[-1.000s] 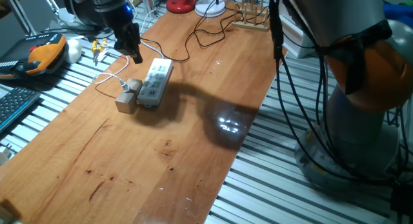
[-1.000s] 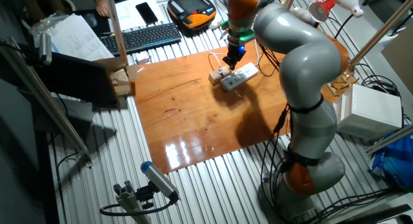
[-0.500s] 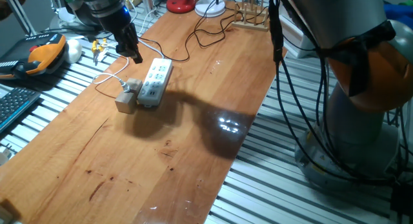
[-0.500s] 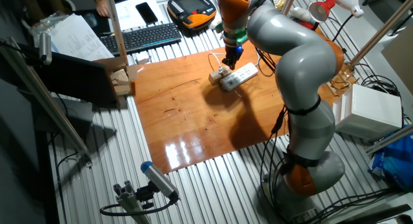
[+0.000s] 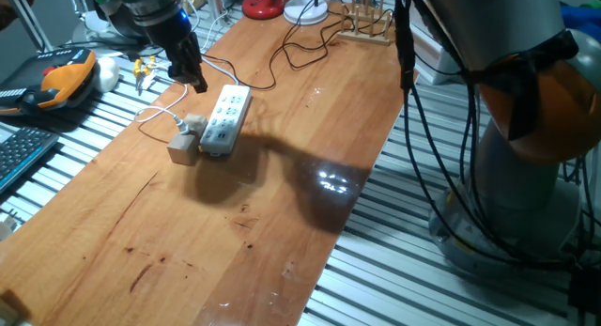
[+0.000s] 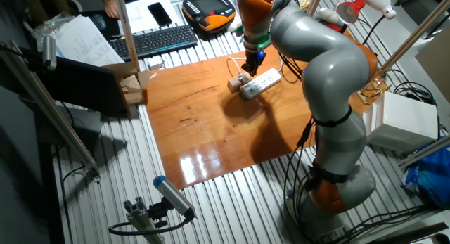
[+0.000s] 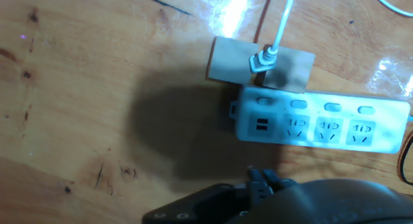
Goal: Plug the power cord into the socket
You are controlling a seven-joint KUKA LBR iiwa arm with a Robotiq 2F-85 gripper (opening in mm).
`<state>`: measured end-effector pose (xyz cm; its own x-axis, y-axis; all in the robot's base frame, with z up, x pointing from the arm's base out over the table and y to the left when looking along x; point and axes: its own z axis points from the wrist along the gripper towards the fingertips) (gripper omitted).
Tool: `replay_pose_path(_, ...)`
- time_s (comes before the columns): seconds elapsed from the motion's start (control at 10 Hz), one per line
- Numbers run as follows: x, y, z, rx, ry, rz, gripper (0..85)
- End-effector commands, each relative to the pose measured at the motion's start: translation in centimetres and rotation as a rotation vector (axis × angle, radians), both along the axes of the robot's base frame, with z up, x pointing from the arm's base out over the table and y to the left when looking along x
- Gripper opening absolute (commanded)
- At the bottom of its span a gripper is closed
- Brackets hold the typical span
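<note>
Since a second ago the claw (image 5: 195,80) has stayed in place and still hangs above the table (image 5: 282,213), just past the far end of the socket (image 5: 225,122); whether it is open or closed cannot be told in any view. That socket lies in the upper left part of the frame with two tan blocks (image 5: 186,142) touching its left side, and the power cord (image 5: 155,116) loops from them toward the left table edge — its plug sits between the blocks. In the other fixed view the claw (image 6: 248,69) hovers at upper centre, just above the blocks (image 6: 235,83) and the socket (image 6: 260,82), with the cord (image 6: 232,62) curling away behind. In the hand view the socket (image 7: 319,126) lies right of centre, the blocks (image 7: 258,64) against its upper edge, and the white cord (image 7: 281,20) rises from its plug (image 7: 261,61) to the top edge — not in any outlet.
</note>
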<state>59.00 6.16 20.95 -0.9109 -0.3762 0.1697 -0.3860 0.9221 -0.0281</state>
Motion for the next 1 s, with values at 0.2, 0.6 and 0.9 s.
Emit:
replay_pose_path(0.2,2.94,0.1,-2.1,0.001,-0.045,-0.010,51.0)
replay_pose_path(0.6,4.77,0.2,-4.1,-0.012,-0.032,0.015,51.0)
replay_pose_path(0.9,5.74,0.0,-5.7,-0.006,-0.006,0.011,51.0)
